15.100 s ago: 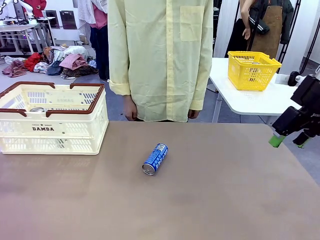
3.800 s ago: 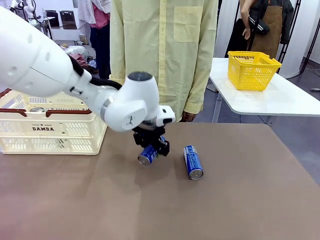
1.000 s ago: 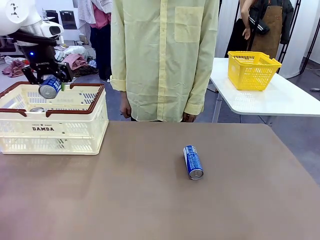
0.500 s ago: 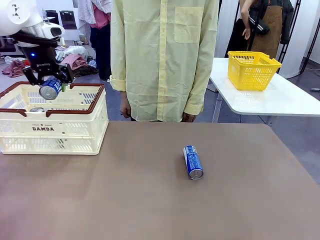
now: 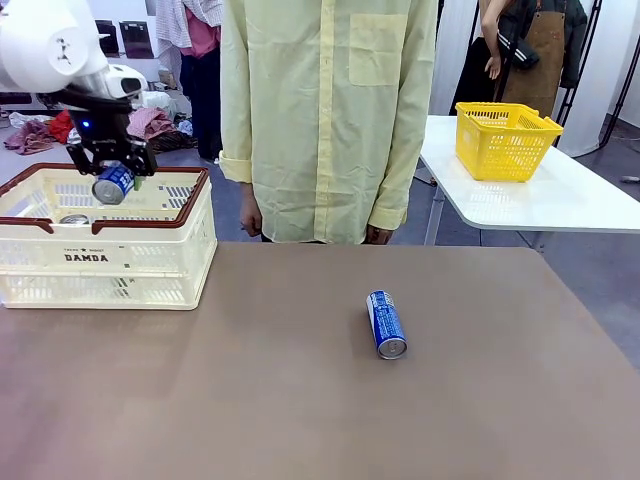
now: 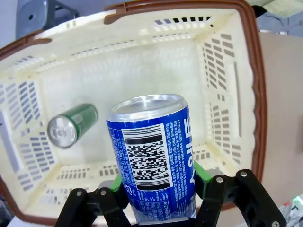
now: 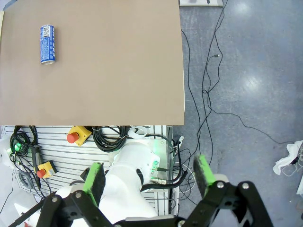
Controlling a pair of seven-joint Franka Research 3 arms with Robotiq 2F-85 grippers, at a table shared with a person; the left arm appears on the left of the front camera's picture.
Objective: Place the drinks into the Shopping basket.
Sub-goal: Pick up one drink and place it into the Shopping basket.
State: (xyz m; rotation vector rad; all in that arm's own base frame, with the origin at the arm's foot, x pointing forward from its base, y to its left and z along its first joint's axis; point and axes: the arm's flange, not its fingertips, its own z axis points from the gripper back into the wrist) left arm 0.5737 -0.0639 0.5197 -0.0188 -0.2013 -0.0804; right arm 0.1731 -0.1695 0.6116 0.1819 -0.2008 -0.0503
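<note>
My left gripper (image 5: 112, 168) is shut on a blue can (image 5: 113, 184) and holds it over the open top of the cream Shopping basket (image 5: 190, 182) at the table's far left. In the left wrist view the held blue can (image 6: 154, 156) stands between the green pads of the left gripper (image 6: 159, 183), above the Shopping basket's floor (image 6: 142, 71), where a green can (image 6: 71, 126) lies on its side. A second blue can (image 5: 386, 323) lies on the brown table right of centre. My right gripper (image 7: 149, 177) hangs open and empty, high above the floor beside the table, far from that can (image 7: 47, 44).
A person in a pale yellow shirt (image 5: 320, 110) stands at the table's far edge, hands down. A yellow mesh basket (image 5: 505, 140) sits on a white side table at the back right. Bare brown tabletop (image 5: 300, 400) spreads between the basket and the lying can.
My left gripper has carried the blue can a little to the right and slightly lower, farther over the basket's opening. The can on the table has not moved.
</note>
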